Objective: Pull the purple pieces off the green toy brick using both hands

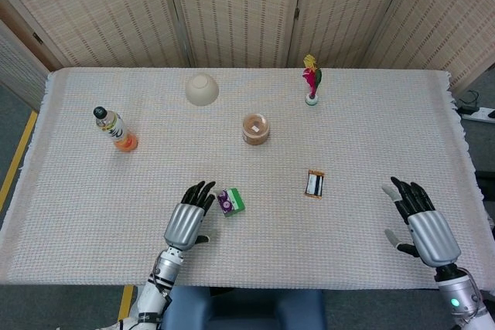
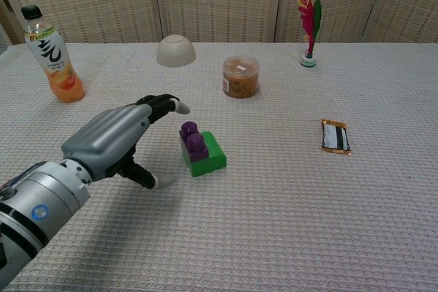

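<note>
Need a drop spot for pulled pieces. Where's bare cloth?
Free: between the green brick and snack packet, and the near strip below them. Crowded: left of the brick, where the left hand hovers, and the far row around the jar.
</note>
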{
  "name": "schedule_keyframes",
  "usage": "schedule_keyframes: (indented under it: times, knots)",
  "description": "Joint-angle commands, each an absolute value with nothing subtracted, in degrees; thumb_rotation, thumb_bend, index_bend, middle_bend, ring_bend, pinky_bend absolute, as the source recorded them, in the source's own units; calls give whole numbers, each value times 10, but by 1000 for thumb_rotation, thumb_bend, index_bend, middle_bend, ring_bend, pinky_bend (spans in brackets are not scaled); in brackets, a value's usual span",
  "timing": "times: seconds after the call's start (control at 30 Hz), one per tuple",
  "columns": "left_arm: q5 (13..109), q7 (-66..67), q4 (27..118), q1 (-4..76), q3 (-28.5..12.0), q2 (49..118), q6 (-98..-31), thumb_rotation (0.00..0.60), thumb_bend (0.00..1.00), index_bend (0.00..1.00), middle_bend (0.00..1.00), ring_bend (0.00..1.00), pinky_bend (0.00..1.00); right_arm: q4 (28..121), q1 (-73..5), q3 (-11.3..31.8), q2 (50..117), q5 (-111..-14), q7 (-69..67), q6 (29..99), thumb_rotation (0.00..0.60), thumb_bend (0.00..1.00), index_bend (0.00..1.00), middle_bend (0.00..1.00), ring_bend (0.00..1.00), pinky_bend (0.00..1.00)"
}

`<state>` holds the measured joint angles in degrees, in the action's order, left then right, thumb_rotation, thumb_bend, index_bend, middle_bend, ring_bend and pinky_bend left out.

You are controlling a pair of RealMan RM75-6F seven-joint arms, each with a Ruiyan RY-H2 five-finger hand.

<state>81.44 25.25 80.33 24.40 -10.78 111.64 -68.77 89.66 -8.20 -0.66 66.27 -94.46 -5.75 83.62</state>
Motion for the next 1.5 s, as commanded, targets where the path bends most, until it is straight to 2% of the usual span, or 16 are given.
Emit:
schedule_keyframes:
  times: [0.03, 0.27, 0.4, 0.67, 0.93, 1.3, 1.5]
  knots:
    - [788, 265, 785, 261, -125, 1133, -670, 600, 232, 187, 112, 43, 147, 896, -81, -5, 661, -943, -62, 839, 600, 371, 0, 0, 0, 0]
    - [737, 286, 782, 283, -154, 1142, -653, 600, 232, 170, 112, 42, 144, 893, -82, -2, 660, -938, -70, 837, 600, 370, 0, 0, 0, 0]
    - [671, 305, 814, 294, -179, 1134, -625, 600, 233, 134, 112, 38, 143, 891, -85, -1, 662, -935, -69, 832, 600, 372, 0, 0, 0, 0]
    - [567, 341, 844, 321, -200, 1123, -595, 600, 233, 54, 112, 25, 136, 890, -85, 1, 664, -934, -70, 832, 600, 371, 0, 0, 0, 0]
    - [458, 361, 885, 354, -224, 1093, -569, 600, 232, 36, 112, 13, 131, 888, -90, 2, 667, -929, -67, 821, 600, 372, 0, 0, 0, 0]
    - [372, 358, 927, 398, -233, 1064, -575, 600, 232, 37, 112, 8, 121, 889, -92, 2, 668, -929, -66, 819, 600, 372, 0, 0, 0, 0]
    - [409, 304, 916, 406, -236, 1081, -599, 600, 232, 61, 123, 34, 110, 889, -93, 0, 665, -932, -72, 819, 600, 372, 0, 0, 0, 0]
